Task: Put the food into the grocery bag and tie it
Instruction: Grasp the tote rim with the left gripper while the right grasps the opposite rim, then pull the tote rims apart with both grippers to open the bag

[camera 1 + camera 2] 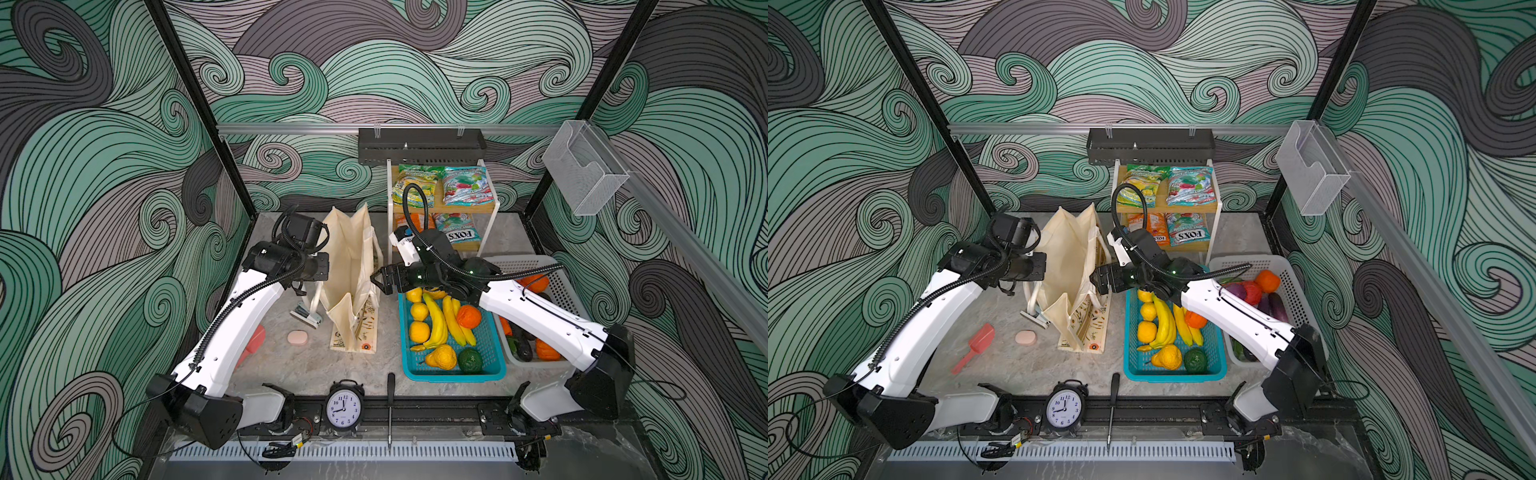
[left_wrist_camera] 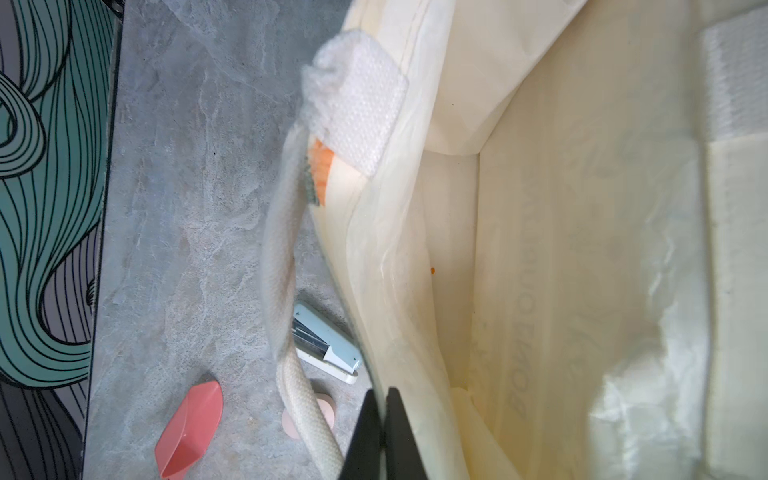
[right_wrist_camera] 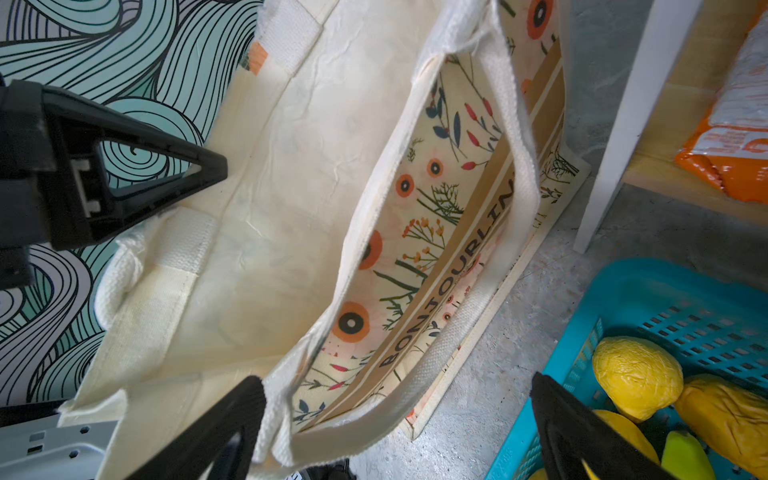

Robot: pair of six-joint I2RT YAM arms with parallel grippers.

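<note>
- Left gripper (image 2: 380, 405) is pinched shut on the rim of the cream canvas floral tote bag (image 1: 351, 257).
- Right gripper (image 1: 376, 282) has jaws wide at the opposite rim, holding nothing.
- Risk: thin fabric slips out and the bag mouth collapses.

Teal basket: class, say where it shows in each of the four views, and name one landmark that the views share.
Top view: teal basket right of centre, right of the grocery bag.
Top view: teal basket again right of the bag.
Left wrist view: not in it.
Right wrist view: teal basket beside the bag's printed side.
Shared landmark: the grocery bag, in all four views.
</note>
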